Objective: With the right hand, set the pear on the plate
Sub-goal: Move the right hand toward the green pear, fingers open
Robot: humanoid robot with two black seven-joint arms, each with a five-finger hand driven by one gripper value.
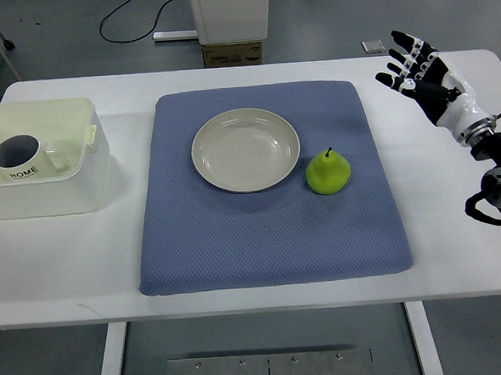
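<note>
A green pear (328,173) stands upright on the blue mat (271,237), just right of the cream plate (246,149), almost touching its rim. The plate holds nothing. My right hand (409,64) hovers over the table's far right corner, well off the mat and up-right of the pear. Its fingers are spread and hold nothing. The left arm does not show.
A translucent white bin (41,179) sits at the table's left, with a white mug (19,156) inside. A white pillar base (230,14) stands beyond the far table edge. The table's front edge (258,306) runs below the mat.
</note>
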